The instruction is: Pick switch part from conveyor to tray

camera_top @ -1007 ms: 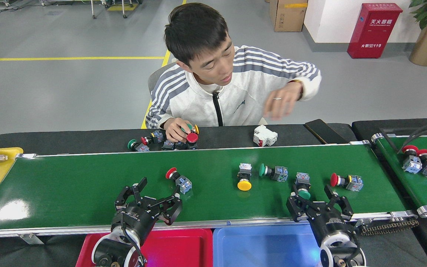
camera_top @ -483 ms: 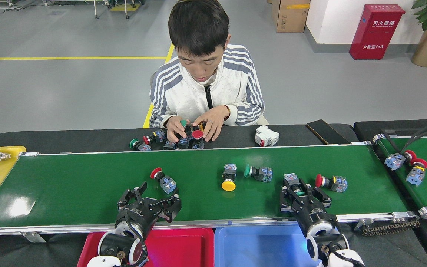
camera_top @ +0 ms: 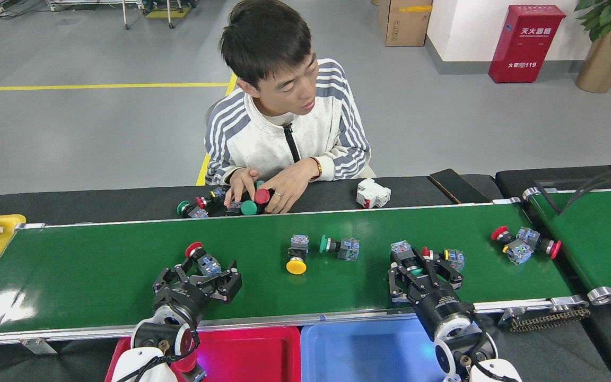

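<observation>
The right hand (camera_top: 425, 271) is clamped on a green-capped switch part (camera_top: 405, 255) on the conveyor (camera_top: 98, 276); one red-capped switch (camera_top: 446, 257) lies just beside its right finger. The left hand (camera_top: 199, 279) stands apart, and one red-capped switch (camera_top: 201, 257) lies between its fingers. Between the two hands lie two more switches, one yellow-capped (camera_top: 297, 255) and one green-capped (camera_top: 340, 247). Two red-capped switches (camera_top: 524, 245) lie far right. Two trays are near the hands, one red (camera_top: 247, 353) and one blue (camera_top: 369, 353).

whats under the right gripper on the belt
A green-capped switch lies between the fingers of the right gripper, its blue-grey block poking out behind. The gripper hides most of the switch, but its fingers are closed on it.
</observation>
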